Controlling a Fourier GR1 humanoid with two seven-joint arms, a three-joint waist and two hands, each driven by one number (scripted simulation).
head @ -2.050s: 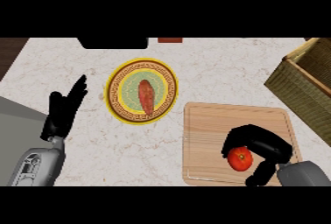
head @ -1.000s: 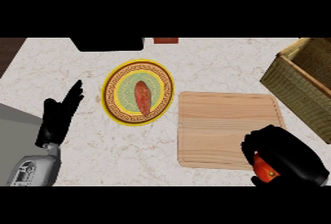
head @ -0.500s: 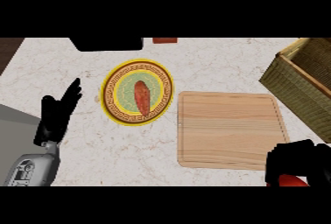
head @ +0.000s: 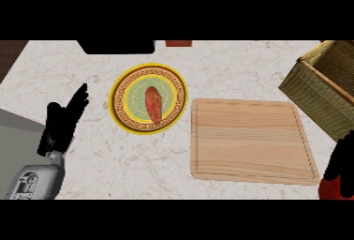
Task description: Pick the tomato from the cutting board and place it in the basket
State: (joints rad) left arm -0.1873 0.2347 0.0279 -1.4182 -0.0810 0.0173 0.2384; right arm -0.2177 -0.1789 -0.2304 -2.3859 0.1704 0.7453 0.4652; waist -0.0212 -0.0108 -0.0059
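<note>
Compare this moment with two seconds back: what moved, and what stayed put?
The right hand, then closed round the tomato on the cutting board, has lifted it off and drawn back to the view's lower right corner. The board is now bare. The left hand, plate and basket kept their places.

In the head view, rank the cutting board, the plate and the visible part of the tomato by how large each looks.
1. Cutting board, largest.
2. Plate.
3. Tomato, smallest: only a sliver shows at the frame's lower right corner, by the right hand, so its full size is unclear.
</note>
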